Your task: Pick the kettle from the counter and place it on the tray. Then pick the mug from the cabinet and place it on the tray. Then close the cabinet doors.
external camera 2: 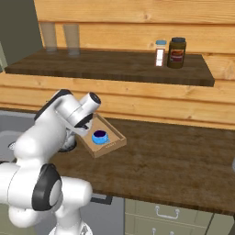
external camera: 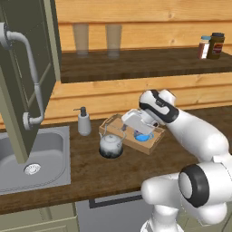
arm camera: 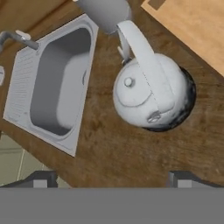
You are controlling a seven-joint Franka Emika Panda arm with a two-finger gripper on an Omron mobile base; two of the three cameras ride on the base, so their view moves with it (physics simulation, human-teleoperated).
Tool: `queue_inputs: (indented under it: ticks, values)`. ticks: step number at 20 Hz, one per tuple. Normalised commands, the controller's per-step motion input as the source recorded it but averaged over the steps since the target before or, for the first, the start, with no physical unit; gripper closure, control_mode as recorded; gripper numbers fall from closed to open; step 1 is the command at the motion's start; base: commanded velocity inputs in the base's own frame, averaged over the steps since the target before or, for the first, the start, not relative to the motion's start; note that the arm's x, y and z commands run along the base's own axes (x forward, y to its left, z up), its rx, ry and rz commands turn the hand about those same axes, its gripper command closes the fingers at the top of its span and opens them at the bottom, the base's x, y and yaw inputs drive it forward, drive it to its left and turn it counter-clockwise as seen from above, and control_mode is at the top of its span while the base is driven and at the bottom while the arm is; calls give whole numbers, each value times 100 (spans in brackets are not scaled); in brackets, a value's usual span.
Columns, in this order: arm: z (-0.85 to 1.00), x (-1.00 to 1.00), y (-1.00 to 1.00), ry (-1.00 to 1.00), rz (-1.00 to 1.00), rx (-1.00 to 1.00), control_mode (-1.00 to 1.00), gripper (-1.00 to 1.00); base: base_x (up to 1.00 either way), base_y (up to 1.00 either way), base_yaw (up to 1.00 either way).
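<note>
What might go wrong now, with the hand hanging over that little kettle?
1. The kettle has a thin arched handle; the open fingers might close beside it and miss.
2. It stands right at the tray edge on the counter, so a low lift may catch the rim.
3. The blue mug already sits in the tray; setting the kettle down could bump it.

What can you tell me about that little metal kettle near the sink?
The kettle is small, squat and silvery-grey, like worn metal, with a rounded body, a knobbed lid, a short spout and an arched handle standing up over the top. It stands upright on the dark wooden counter, between the sink and the light-wood tray, close by the tray's edge. Nothing grips it: the robot's open fingers hover above it.
</note>
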Motion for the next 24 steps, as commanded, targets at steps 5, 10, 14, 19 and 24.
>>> queue_inputs:
  ticks: [5,10,14,19,24]
  values:
    - [-20,28,0,0,2,0,-100,-100,0,0,0]
    - [-19,21,1,0,2,0,-100,-100,0,0,0]
    - [-18,21,12,0,1,0,-100,-100,0,0,0]
    - [-7,13,12,0,0,0,-100,-100,0,0,0]
    - [-2,12,8,0,0,0,-100,-100,0,0,0]
